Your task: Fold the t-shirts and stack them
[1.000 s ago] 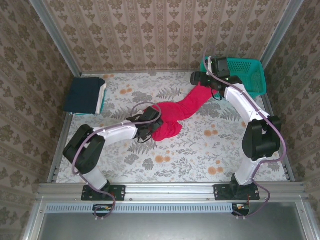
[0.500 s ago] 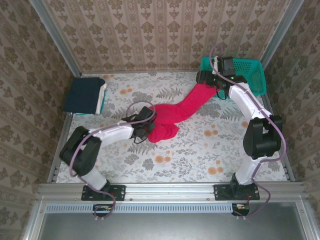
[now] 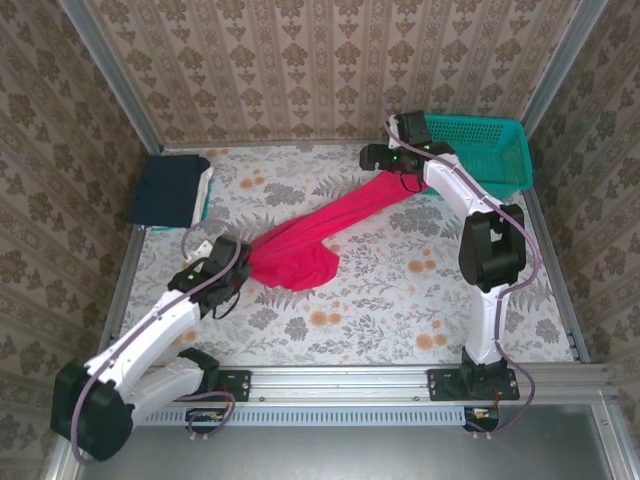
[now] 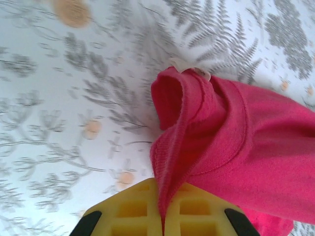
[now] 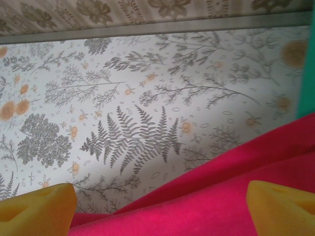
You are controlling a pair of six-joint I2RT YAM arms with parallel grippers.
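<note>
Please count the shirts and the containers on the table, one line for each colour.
Red t-shirt: 1
Navy folded shirt: 1
White folded shirt: 1
Teal folded shirt: 1
Teal mesh basket: 1
Total: 5

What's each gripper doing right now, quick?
Left gripper: closed on the red shirt.
Right gripper: open, with the red shirt lying below its fingers.
</note>
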